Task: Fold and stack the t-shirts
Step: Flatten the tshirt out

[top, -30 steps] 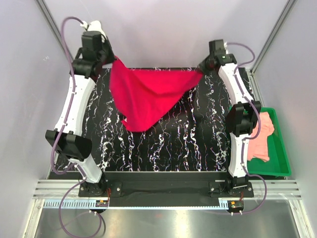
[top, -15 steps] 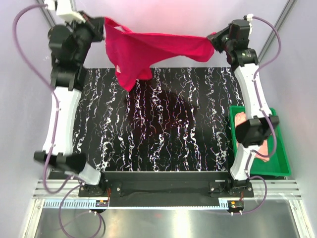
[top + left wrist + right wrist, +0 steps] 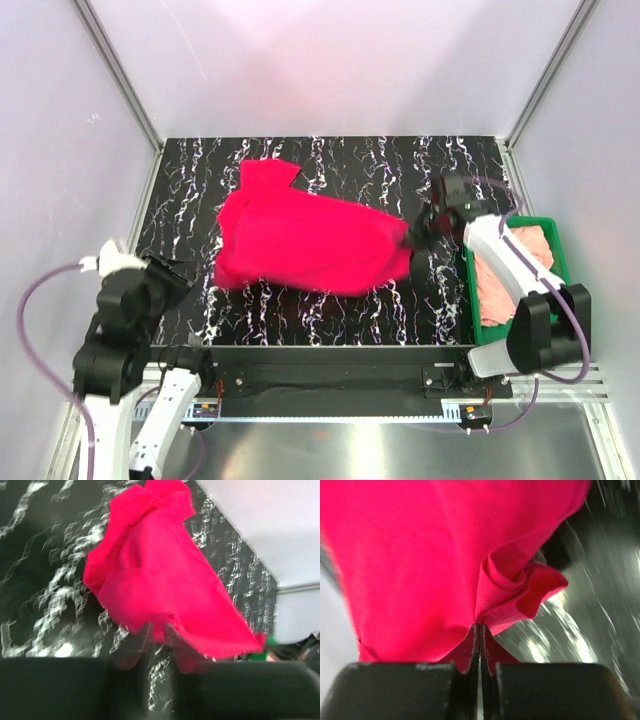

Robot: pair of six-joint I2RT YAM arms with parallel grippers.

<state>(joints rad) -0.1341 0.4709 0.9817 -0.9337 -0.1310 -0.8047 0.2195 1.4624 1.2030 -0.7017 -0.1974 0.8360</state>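
Observation:
The crimson-red t-shirt (image 3: 300, 240) lies spread and rumpled across the middle of the black marbled table (image 3: 330, 300). My right gripper (image 3: 415, 238) is low at its right end, shut on a bunched corner of the red cloth (image 3: 510, 595), with the fold pinched at the fingertips (image 3: 480, 626). My left gripper (image 3: 175, 272) has drawn back near the table's front left, a short way from the shirt's left edge. In the blurred left wrist view its fingers (image 3: 157, 627) stand slightly apart with nothing between them, the red t-shirt (image 3: 160, 580) beyond. The salmon-pink t-shirt (image 3: 493, 295) lies crumpled in the green tray.
The green tray (image 3: 570, 300) sits at the table's right edge, partly under the right arm. White walls and metal corner posts close in the table at the back and both sides. The arm bases stand along the near edge.
Both arms swung down from holding the red t-shirt stretched high at the back, laying it on the table. The left gripper let go of its corner and pulled back to the near left.

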